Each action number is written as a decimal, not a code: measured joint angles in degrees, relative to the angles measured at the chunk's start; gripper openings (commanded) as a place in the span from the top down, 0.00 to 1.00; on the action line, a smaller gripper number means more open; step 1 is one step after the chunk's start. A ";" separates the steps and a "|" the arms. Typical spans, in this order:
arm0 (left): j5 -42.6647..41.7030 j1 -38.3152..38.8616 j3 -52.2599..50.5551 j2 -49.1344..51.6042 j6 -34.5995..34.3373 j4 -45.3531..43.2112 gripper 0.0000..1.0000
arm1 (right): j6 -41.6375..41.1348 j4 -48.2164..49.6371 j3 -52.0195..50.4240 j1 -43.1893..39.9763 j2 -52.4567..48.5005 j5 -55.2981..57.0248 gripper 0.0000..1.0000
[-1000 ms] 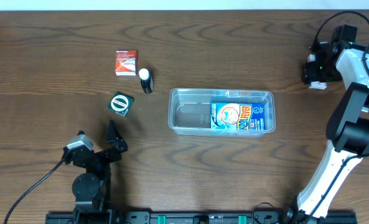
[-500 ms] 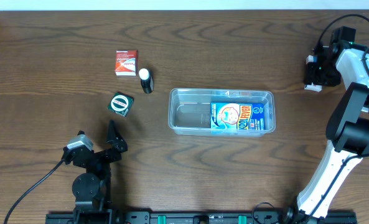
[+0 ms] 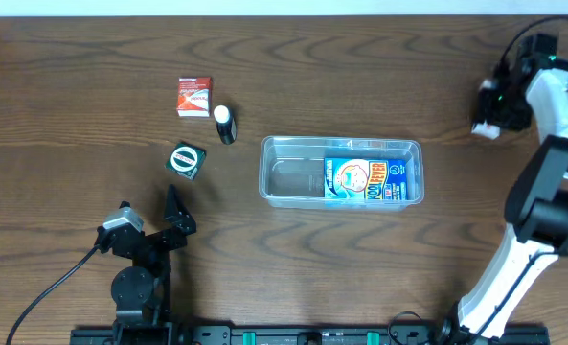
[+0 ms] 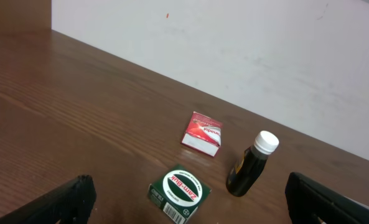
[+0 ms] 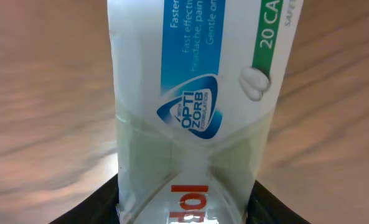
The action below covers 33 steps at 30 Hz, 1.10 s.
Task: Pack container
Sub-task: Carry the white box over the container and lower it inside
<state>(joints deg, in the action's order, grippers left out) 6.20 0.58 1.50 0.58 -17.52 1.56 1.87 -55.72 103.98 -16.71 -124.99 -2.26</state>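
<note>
The right pincer (image 5: pixel 184 208) was clamped on a white carton (image 5: pixel 190 93). Its wrist view showed the carton filling the frame between two dark fingers (image 5: pixel 91 208), with a blue panel reading "OPTIZORB" and a green band. From overhead that print was lost, and only a small white shape showed under the pincer near the bench's (image 3: pixel 408 259) far right corner.

The left pincer (image 3: pixel 147 211) stood wide open and empty near the front left edge. Its wrist view looked across the bench at a green box (image 4: pixel 179 191) lettered "Zam-Buk", a dark bottle (image 4: pixel 249 165) standing upright with a white cap, and a red and white box (image 4: pixel 203 132) behind them. Overhead, these three sat apart in the far left part.

The container (image 3: pixel 288 177) lay around the bench's middle, long side across, seen only from overhead. A blue packet (image 3: pixel 368 180) lay flat in its right half.

The bench was dark wood grain. A pale wall (image 4: pixel 234 43) rose along its far edge.
</note>
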 measured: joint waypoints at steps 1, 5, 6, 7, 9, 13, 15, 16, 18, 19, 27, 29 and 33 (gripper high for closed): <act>0.00 0.00 0.00 0.00 0.00 0.00 0.02 | 0.00 -0.17 0.35 0.09 1.95 -0.79 0.51; 0.00 0.00 0.00 0.00 0.00 0.00 0.02 | 0.63 -1.31 1.64 1.57 10.80 -4.42 0.51; 0.00 0.00 0.00 0.00 0.00 0.00 0.02 | 1.11 -2.08 1.90 2.43 13.00 -5.53 0.51; 0.00 0.00 0.00 0.00 0.00 0.00 0.02 | 1.66 -2.99 2.10 3.45 15.13 -6.67 0.51; 0.00 0.00 0.00 0.00 0.00 0.00 0.02 | 2.89 -5.25 2.29 6.47 18.99 -8.70 0.51; 0.00 0.00 0.00 0.00 0.00 0.00 0.02 | 7.02 -11.37 2.43 14.03 23.37 -10.95 0.48; 0.00 0.00 0.00 0.00 0.00 0.00 0.02 | 9.92 -15.02 2.45 18.01 24.22 -11.04 0.46; 0.00 0.00 0.00 0.00 0.00 0.00 0.02 | 11.39 -16.87 2.45 19.82 24.39 -10.97 0.45; 0.00 0.00 0.00 0.00 0.00 0.00 0.02 | 14.36 -20.37 2.45 23.93 24.46 -10.03 0.45; 0.00 0.00 0.00 0.00 0.00 0.00 0.02 | 15.78 -21.90 2.40 25.81 24.46 -9.07 0.44; 0.00 0.00 0.00 0.00 0.00 0.00 0.02 | 21.44 -25.24 0.87 33.14 24.46 -2.86 0.45; 0.00 0.00 0.00 0.00 0.00 0.00 0.02 | 21.88 -25.27 0.11 33.35 24.46 -2.23 0.45; 0.00 0.00 0.00 0.00 0.00 0.00 0.02 | 22.40 -25.24 -1.51 33.48 24.46 -1.53 0.46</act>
<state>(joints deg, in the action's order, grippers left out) 6.20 0.58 1.50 0.58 -17.52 1.56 24.27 -80.97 102.48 16.78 -100.53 -3.79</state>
